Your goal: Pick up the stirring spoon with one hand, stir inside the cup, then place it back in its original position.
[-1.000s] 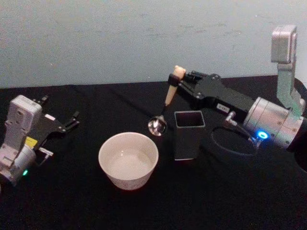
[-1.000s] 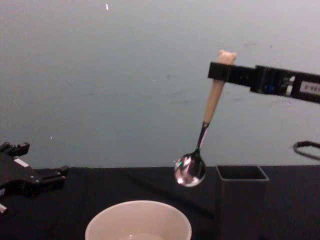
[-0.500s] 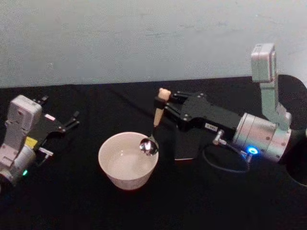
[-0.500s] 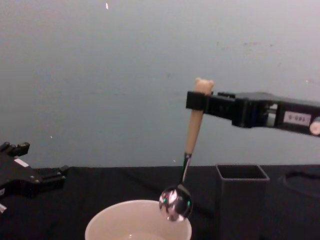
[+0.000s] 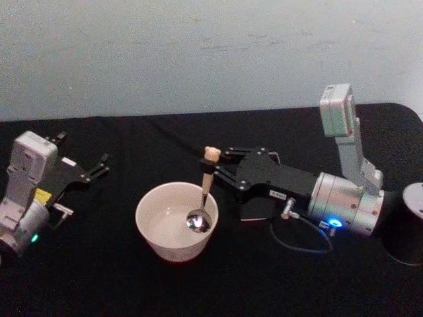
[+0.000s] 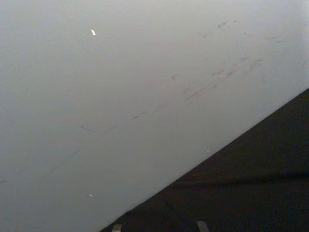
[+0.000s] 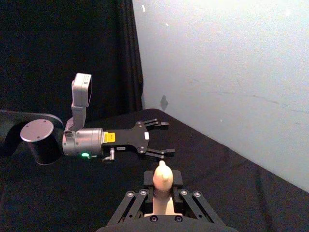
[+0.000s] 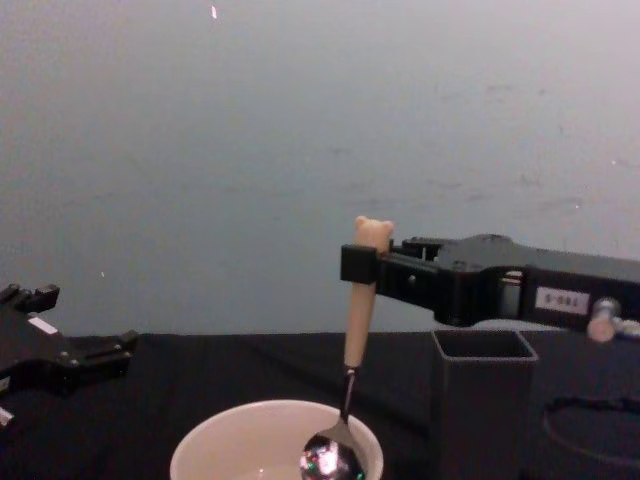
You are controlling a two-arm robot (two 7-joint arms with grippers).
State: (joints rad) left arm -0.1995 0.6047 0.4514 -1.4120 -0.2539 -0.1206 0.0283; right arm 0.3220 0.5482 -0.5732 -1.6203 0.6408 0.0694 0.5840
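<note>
The stirring spoon (image 5: 202,193) hangs nearly upright, its shiny bowl (image 8: 331,458) down inside the cream-white cup (image 5: 153,231) near the cup's right side. My right gripper (image 5: 210,166) is shut on the spoon's beige handle just under the bear head (image 8: 373,233); the same handle shows between the jaws in the right wrist view as the spoon (image 7: 161,183). The dark grey square holder (image 8: 484,400) stands to the right of the cup, partly hidden behind the right arm in the head view. My left gripper (image 5: 100,166) rests open at the far left, apart from everything.
A black cloth (image 5: 132,284) covers the table, with a pale wall behind. A black cable (image 5: 301,241) loops from the right arm onto the cloth. A round grey-topped base (image 5: 415,198) sits at the right edge.
My right gripper carried the spoon leftward from above the holder and lowered it; the spoon's bowl went from hanging over the cup's rim to down inside the cup. The left arm stayed still.
</note>
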